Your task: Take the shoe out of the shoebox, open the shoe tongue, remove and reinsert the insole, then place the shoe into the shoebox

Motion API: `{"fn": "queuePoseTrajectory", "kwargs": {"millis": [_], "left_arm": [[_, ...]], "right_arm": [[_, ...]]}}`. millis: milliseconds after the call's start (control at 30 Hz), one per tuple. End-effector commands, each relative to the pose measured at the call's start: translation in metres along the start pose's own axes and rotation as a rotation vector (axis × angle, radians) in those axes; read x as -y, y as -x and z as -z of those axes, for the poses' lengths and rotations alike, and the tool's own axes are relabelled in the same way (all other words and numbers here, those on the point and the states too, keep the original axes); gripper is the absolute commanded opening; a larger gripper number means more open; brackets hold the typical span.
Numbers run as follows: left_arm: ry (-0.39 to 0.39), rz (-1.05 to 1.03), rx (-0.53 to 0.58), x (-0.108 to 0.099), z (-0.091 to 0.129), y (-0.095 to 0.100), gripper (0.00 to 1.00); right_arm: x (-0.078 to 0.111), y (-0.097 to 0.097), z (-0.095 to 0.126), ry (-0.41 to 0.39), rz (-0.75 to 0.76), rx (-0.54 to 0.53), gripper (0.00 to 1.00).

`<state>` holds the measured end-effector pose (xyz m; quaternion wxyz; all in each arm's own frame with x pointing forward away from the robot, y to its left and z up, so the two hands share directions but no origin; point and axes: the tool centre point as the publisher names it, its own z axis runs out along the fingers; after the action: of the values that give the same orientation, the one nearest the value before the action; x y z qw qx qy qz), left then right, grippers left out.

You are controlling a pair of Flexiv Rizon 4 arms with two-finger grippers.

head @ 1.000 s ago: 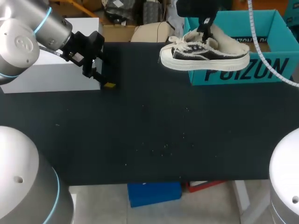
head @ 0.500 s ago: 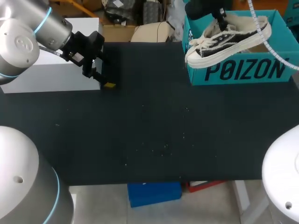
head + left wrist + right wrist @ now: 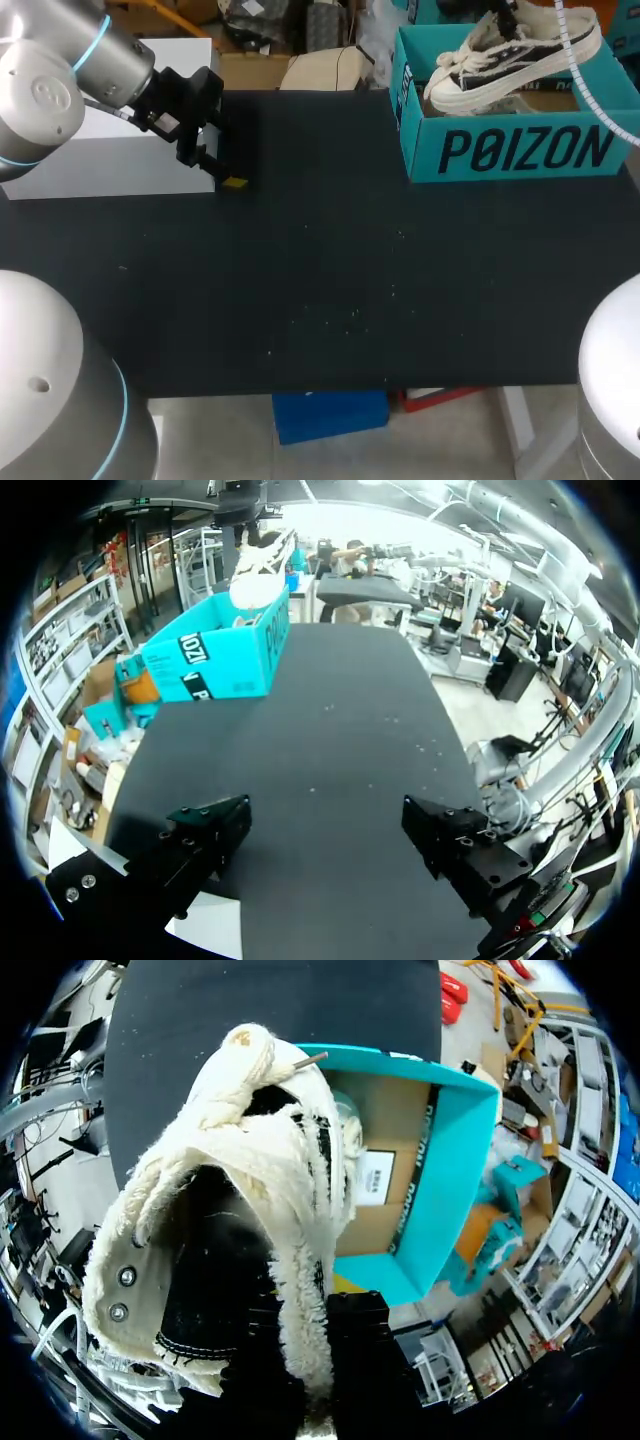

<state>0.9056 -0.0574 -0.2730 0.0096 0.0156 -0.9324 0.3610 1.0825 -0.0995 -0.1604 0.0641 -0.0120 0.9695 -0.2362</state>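
As it hangs tilted, frayed black-cream shoe [image 3: 515, 62]

blocks: shoebox [image 3: 510, 150] far right; white box [image 3: 100, 160] left | passage: between them

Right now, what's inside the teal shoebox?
A brown cardboard floor and a small white label show inside the shoebox. The shoe, held by the right pincer, hangs over the opening and hides the rest.

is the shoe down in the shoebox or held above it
Held above it: the shoe hangs tilted over the open shoebox, its collar pinched in the right gripper.
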Motion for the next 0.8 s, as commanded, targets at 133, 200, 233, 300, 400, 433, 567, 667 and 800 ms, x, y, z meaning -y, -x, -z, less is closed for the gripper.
{"fn": "queuePoseTrajectory", "kwargs": {"millis": [133, 200, 233, 300, 400, 433, 567, 667, 800], "left_arm": [[0.002, 0.000, 0.004, 0.000, -0.001, -0.001, 1.00], [0.002, 0.000, 0.004, 0.000, -0.001, -0.001, 1.00], [0.002, 0.000, 0.004, 0.000, -0.001, -0.001, 1.00], [0.002, 0.000, 0.004, 0.000, -0.001, -0.001, 1.00], [0.002, 0.000, 0.004, 0.000, -0.001, -0.001, 1.00], [0.002, 0.000, 0.004, 0.000, -0.001, -0.001, 1.00], [0.002, 0.000, 0.004, 0.000, -0.001, -0.001, 1.00], [0.002, 0.000, 0.004, 0.000, -0.001, -0.001, 1.00], [0.002, 0.000, 0.004, 0.000, -0.001, -0.001, 1.00]], "right_arm": [[0.021, 0.036, -0.014, 0.096, 0.010, 0.010, 0.00], [0.023, 0.049, -0.018, 0.095, 0.033, 0.016, 0.00], [0.024, 0.055, -0.020, 0.097, 0.038, 0.019, 0.00], [0.027, 0.066, -0.027, 0.097, 0.048, 0.017, 0.00], [0.031, 0.084, -0.038, 0.097, 0.064, 0.013, 0.00], [0.032, 0.089, -0.042, 0.096, 0.066, 0.009, 0.00], [0.034, 0.108, -0.056, 0.091, 0.065, -0.015, 0.00], [0.033, 0.119, -0.066, 0.093, 0.055, -0.030, 0.00], [0.034, 0.131, -0.083, 0.108, 0.028, -0.042, 0.00]]}}
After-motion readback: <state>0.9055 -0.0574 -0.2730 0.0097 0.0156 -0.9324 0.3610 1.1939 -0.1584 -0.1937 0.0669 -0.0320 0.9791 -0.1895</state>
